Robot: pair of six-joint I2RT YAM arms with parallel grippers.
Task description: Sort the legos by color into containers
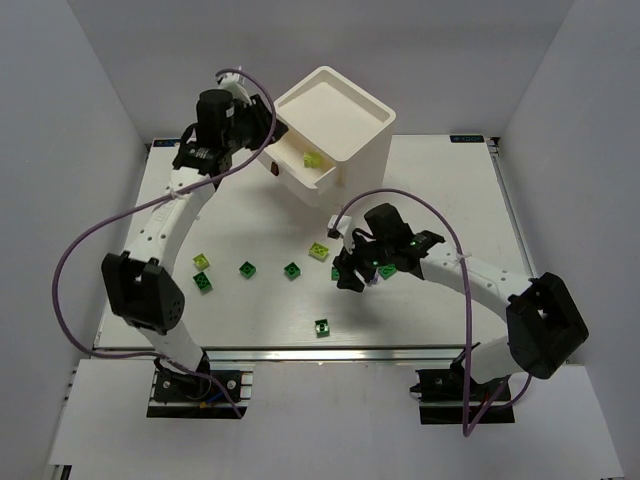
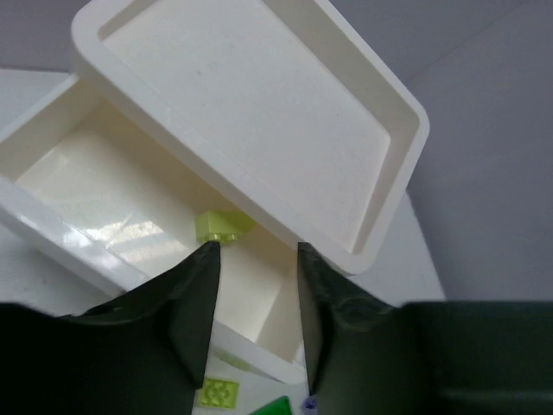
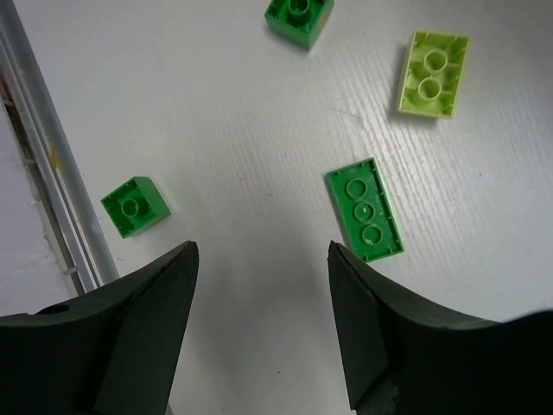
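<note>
while the right gripper [image 3: 262, 252] hangs wide and empty, the flat green lego [image 3: 365, 208] lies just right of its gap, long axis nearly top to bottom, far from the left gripper [image 2: 257, 252] parted at the drawer [image 2: 112, 186]

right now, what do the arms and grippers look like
The left arm and right arm are white links with bulky black joint housings; a loose purple cable loops along each. The left gripper and right gripper have dark, blunt, wedge-shaped fingers.

A lime brick [image 1: 313, 160] lies in the open white drawer [image 1: 293, 163]; green bricks [image 1: 292, 270] dot the table [image 1: 250, 220].
</note>
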